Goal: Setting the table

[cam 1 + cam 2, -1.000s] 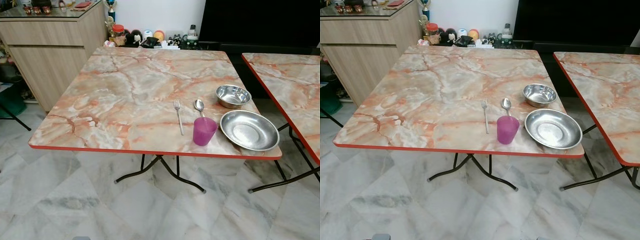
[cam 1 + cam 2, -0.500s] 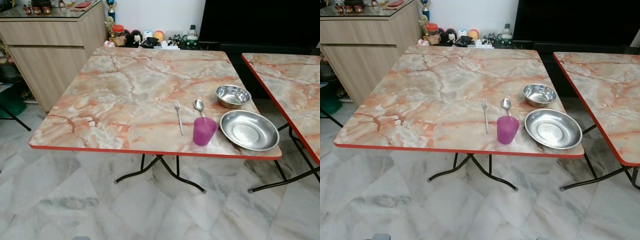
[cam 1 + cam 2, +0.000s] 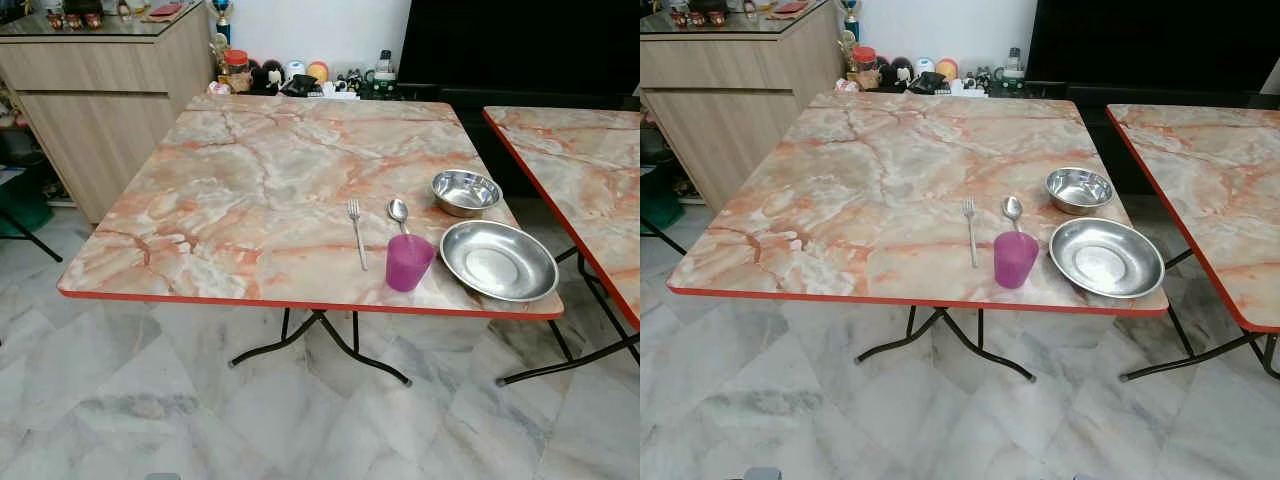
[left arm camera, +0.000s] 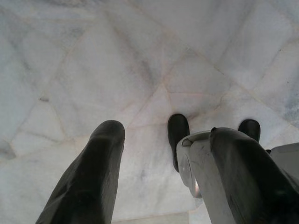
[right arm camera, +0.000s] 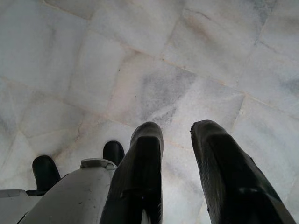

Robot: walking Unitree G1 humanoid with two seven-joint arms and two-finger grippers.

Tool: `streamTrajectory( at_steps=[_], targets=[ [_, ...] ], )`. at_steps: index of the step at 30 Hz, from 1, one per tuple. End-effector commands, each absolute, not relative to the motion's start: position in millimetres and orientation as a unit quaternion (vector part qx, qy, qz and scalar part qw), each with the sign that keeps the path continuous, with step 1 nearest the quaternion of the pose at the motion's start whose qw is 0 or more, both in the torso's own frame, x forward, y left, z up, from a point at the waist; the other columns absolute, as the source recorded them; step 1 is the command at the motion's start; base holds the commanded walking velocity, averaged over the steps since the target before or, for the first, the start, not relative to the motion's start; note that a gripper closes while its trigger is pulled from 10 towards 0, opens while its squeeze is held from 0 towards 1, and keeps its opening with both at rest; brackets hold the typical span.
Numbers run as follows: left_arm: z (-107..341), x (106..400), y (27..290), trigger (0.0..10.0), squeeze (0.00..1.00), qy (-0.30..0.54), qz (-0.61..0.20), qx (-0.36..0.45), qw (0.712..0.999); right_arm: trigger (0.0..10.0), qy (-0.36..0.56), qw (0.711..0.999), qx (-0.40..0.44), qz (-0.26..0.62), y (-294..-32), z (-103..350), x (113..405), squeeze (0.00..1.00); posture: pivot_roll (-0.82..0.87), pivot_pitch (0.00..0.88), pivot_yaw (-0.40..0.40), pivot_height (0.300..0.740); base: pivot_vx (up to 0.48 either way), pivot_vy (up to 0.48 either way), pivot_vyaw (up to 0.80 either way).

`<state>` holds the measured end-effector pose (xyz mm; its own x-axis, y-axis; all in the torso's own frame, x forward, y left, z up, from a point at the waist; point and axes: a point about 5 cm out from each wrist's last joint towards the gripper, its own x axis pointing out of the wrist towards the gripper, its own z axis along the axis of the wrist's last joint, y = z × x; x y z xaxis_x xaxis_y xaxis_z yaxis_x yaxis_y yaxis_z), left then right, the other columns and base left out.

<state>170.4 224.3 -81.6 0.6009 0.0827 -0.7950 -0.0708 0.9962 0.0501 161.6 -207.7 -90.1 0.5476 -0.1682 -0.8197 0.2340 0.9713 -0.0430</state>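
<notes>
Lower right of the table (image 3: pixel 250 180) — fork (image 3: pixel 356 231), spoon (image 3: pixel 398 211), purple cup (image 3: pixel 408 261), bowl (image 3: pixel 465 191), plate (image 3: pixel 498 260); left gripper (image 4: pixel 163 135) and right gripper (image 5: pixel 177 133) hang over the floor (image 5: pixel 117 60), jaws apart, empty.

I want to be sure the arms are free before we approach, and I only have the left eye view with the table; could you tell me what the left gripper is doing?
Observer: The left gripper hangs over the marble floor, open and holding nothing.
Operator: Thank you, and the right one?
Observer: The right gripper also points down at the floor, fingers apart and holding nothing.
Operator: Is anything near them?
Observer: Beyond each gripper, the other gripper's black fingertips point down at the tiles.
</notes>
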Motion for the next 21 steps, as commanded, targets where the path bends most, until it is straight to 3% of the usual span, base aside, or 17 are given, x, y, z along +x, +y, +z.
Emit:
streamTrajectory(
  at_steps=[1, 21],
  targets=[
    [-69.3, 201.5, 213.7, 10.0, 0.0, 0.419, 0.044, -0.033, 0.906, 10.0, 0.435, 0.891, 0.075, -0.11, -220.4, -75.9, 188.3, 0.0, 0.03, 0.124, -0.051, 0.74, 0.0, 0.0, 0.0],
    [-66.9, 205.4, 211.5, 10.0, 0.0, 0.402, 0.046, -0.04, 0.914, 10.0, 0.436, 0.891, 0.073, -0.102, -219.1, -75.5, 189.8, 0.0, 0.02, 0.112, -0.047, 0.74, 0.0, 0.0, 0.0]
  ],
)
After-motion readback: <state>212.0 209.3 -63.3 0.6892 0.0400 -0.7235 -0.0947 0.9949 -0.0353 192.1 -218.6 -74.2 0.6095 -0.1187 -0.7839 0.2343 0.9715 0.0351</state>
